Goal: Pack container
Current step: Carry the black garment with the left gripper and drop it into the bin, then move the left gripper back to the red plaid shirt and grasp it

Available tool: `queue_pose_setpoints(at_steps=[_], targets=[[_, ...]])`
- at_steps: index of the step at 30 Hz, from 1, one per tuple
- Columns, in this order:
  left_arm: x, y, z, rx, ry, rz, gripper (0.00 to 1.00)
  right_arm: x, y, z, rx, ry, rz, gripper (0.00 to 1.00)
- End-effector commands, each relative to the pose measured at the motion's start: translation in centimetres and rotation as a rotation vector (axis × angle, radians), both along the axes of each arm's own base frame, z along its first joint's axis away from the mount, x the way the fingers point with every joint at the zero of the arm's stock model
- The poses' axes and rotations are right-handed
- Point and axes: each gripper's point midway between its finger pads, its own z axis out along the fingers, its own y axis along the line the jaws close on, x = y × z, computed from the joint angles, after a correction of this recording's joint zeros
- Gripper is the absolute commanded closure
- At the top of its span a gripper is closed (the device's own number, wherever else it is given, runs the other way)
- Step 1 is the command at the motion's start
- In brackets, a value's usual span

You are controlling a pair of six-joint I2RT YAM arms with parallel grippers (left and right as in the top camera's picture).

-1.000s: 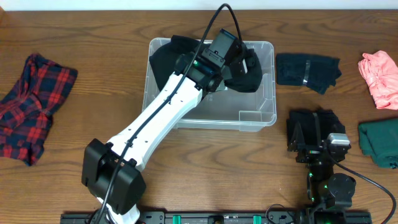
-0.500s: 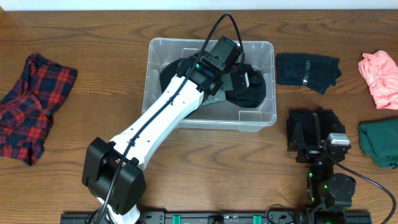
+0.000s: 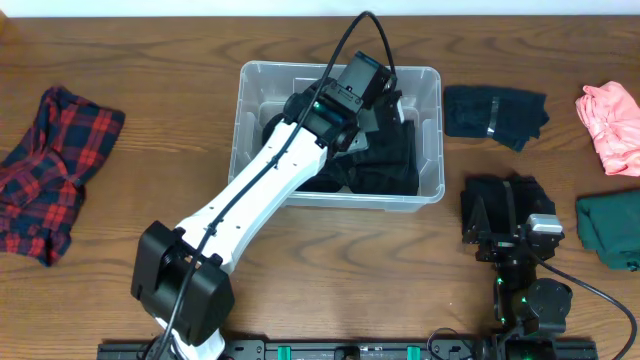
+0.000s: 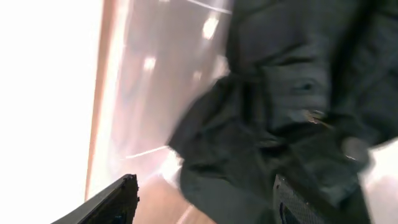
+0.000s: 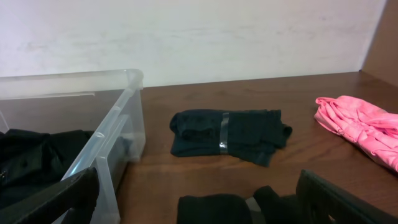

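The container (image 3: 432, 130), a clear plastic tub, stands at the middle back of the table. A black garment (image 3: 372, 165) lies crumpled inside it, toward the right wall. My left gripper (image 3: 386, 104) hovers over that garment, inside the tub, with its jaws open and nothing gripped. The left wrist view has the black garment (image 4: 292, 106) loose below the spread fingers (image 4: 123, 198), against the tub's clear wall (image 4: 149, 93). My right gripper (image 3: 502, 216) stands open low over a folded black garment (image 3: 500, 195) to the right of the tub; that garment (image 5: 214, 210) lies below its fingers.
A red plaid shirt (image 3: 52, 170) lies at the far left. Right of the tub are a dark folded garment with a grey band (image 3: 495, 112), a pink garment (image 3: 610, 125) and a green one (image 3: 608, 230).
My left gripper has opened and let go of the black garment, which has dropped and spread out in the tub. The right arm has not moved.
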Motion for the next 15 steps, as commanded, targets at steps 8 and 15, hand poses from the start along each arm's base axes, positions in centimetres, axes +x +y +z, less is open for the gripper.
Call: queue_pose_setpoints(at_steps=[8,15], targets=[[3.1,13.8,13.2,-0.257,-0.378,0.697,0.17,0.0,0.0,0.0,-0.014,0.0,-0.002,0.01],[3.4,28.5,10.6,-0.193,-0.31,1.054,0.06,0.0,0.0,0.0,-0.014,0.0,-0.001,0.01]])
